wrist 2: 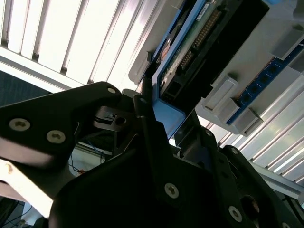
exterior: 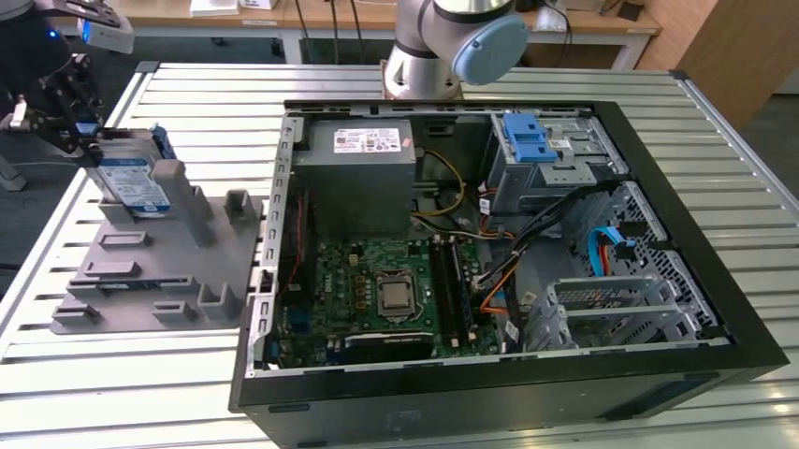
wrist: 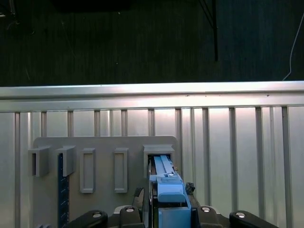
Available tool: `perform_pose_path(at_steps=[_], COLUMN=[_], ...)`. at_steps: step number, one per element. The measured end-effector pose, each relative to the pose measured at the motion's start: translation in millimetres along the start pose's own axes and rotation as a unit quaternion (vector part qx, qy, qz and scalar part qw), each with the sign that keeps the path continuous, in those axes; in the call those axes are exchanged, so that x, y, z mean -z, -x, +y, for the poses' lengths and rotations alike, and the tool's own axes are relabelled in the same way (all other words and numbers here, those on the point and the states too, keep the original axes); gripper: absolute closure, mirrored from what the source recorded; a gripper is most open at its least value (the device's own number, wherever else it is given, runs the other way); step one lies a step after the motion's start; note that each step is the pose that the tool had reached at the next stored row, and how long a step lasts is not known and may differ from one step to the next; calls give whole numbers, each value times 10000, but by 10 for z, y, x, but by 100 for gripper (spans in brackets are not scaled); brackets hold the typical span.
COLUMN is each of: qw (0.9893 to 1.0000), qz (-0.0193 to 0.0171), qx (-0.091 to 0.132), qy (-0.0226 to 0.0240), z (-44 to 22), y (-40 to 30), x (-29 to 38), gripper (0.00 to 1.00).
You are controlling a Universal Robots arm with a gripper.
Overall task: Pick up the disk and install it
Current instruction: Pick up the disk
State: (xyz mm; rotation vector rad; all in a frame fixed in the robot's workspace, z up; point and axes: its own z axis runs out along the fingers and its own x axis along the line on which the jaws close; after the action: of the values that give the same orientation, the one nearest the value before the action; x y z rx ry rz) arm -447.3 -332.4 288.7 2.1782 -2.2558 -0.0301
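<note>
The disk (exterior: 131, 180) stands on edge in a slot at the far end of the grey holder block (exterior: 150, 271), at the exterior view's left. Its white-and-blue label faces the camera and a blue bracket frames it. My gripper (exterior: 85, 140) sits over its upper end. In the first wrist view the disk (wrist: 166, 187) shows edge-on between my black fingers (wrist: 140, 195), and my gripper (wrist: 166, 202) is opening around it. In the second wrist view the fingers (wrist 2: 146, 114) are on both sides of the blue bracket of the disk (wrist 2: 167, 118). The disk's lower edge still sits in the slot.
An open computer case (exterior: 699, 309) lies to the right, with the power-supply box (exterior: 355, 159), motherboard (exterior: 393, 290) and a silver cage with a blue latch (exterior: 530, 140). The arm's base (exterior: 450, 47) stands behind it. The slatted metal table (exterior: 125, 393) ends near the holder.
</note>
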Motion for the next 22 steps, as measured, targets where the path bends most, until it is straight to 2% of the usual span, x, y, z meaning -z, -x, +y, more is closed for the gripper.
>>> perform_pose_path(at_steps=[6,7,22], qw=[10000,10000,10000], qz=[1,1,2], qx=[0,0,0], qy=[0,1,1], z=[0,0,0], y=[0,0,0], x=[0,1,30], gripper=[57,64,64])
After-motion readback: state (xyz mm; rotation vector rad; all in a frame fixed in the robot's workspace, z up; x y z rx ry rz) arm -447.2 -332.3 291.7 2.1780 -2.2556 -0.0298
